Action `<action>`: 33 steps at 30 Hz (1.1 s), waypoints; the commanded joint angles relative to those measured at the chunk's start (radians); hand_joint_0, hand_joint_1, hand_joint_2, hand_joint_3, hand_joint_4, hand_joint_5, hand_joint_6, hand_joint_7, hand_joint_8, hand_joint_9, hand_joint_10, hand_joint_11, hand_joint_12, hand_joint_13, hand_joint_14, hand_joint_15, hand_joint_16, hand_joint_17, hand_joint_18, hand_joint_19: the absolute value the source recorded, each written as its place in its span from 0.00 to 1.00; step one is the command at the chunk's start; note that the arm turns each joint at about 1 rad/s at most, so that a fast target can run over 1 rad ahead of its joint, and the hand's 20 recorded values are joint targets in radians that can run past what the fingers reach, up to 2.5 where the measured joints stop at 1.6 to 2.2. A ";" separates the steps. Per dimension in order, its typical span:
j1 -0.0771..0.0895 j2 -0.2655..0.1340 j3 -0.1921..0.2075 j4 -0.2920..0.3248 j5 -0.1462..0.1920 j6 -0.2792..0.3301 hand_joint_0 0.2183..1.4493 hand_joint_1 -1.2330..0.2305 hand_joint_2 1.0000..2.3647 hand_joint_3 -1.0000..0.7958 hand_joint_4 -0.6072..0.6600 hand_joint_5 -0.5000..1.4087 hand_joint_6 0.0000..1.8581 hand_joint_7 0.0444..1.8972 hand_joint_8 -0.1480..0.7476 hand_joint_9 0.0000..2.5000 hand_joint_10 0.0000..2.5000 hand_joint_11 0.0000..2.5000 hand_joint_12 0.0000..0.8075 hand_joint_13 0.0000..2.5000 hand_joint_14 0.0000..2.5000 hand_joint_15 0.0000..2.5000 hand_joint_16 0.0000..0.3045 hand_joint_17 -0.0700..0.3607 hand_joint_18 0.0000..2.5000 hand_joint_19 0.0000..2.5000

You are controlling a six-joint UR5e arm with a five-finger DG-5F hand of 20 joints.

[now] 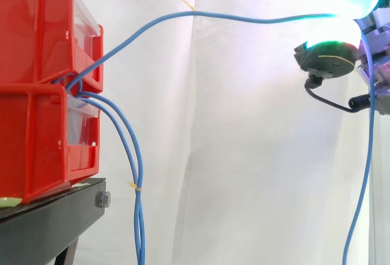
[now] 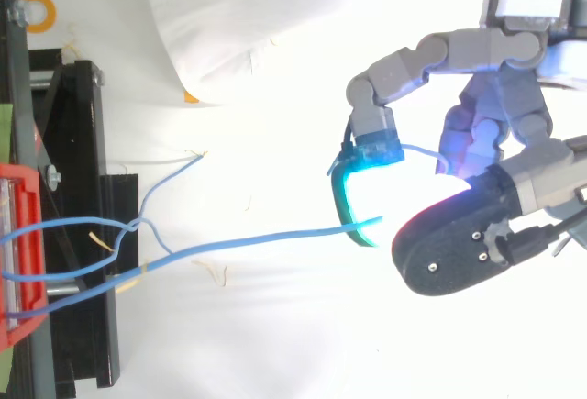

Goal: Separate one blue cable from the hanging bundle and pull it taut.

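One blue cable (image 1: 207, 15) (image 2: 266, 237) runs from between the red bins (image 1: 42, 82) out to the right, rising in an arch, then nearly level. My hand (image 2: 477, 156) (image 1: 347, 27) is curled round its far end, pads glowing cyan-green, and the cable's tail (image 1: 364, 173) drops from the hand toward the floor. The other blue cables of the bundle (image 1: 135, 173) hang down beside the bins, tied with a small yellow tag.
The two red bins are stacked on a black stand (image 1: 55, 213) (image 2: 87, 234) at the left. A white curtain (image 1: 244, 155) forms the backdrop. A yellow ring (image 2: 38, 9) lies at the top left of the top view.
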 commanded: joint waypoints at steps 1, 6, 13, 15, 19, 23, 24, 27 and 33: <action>-0.003 0.001 0.000 0.002 0.000 0.000 0.43 0.35 0.01 0.44 0.53 0.34 0.27 0.69 0.38 0.82 0.01 0.21 0.35 0.56 0.01 0.22 0.21 0.50 0.43 0.22; 0.000 -0.001 -0.002 -0.006 0.000 -0.014 0.43 0.35 0.01 0.44 0.53 0.34 0.27 0.69 0.37 0.82 0.01 0.20 0.34 0.56 0.01 0.22 0.21 0.50 0.43 0.21; 0.003 -0.001 -0.049 0.036 -0.002 -0.152 0.43 0.35 0.01 0.43 0.52 0.34 0.27 0.69 0.37 0.82 0.01 0.20 0.34 0.56 0.01 0.22 0.21 0.50 0.44 0.21; 0.003 0.001 -0.060 0.049 -0.002 -0.160 0.43 0.35 0.01 0.43 0.53 0.34 0.27 0.69 0.37 0.82 0.01 0.20 0.35 0.56 0.01 0.22 0.21 0.50 0.44 0.21; 0.003 -0.001 -0.078 0.102 0.002 -0.164 0.43 0.35 0.01 0.44 0.53 0.34 0.27 0.69 0.37 0.82 0.01 0.20 0.34 0.56 0.01 0.22 0.21 0.50 0.44 0.21; 0.003 -0.001 -0.078 0.117 0.002 -0.164 0.43 0.35 0.01 0.44 0.53 0.34 0.27 0.69 0.37 0.82 0.01 0.20 0.35 0.56 0.01 0.22 0.21 0.50 0.44 0.21; 0.003 -0.001 -0.078 0.121 0.000 -0.164 0.43 0.35 0.01 0.43 0.52 0.34 0.27 0.69 0.37 0.82 0.01 0.21 0.35 0.56 0.01 0.22 0.21 0.50 0.44 0.21; 0.005 -0.001 -0.078 0.134 0.000 -0.164 0.43 0.35 0.01 0.43 0.52 0.34 0.27 0.69 0.37 0.82 0.01 0.20 0.35 0.56 0.01 0.22 0.21 0.50 0.44 0.22; 0.000 0.001 -0.078 0.135 0.000 -0.166 0.43 0.35 0.01 0.43 0.52 0.34 0.27 0.69 0.37 0.82 0.01 0.20 0.35 0.56 0.01 0.22 0.21 0.50 0.44 0.22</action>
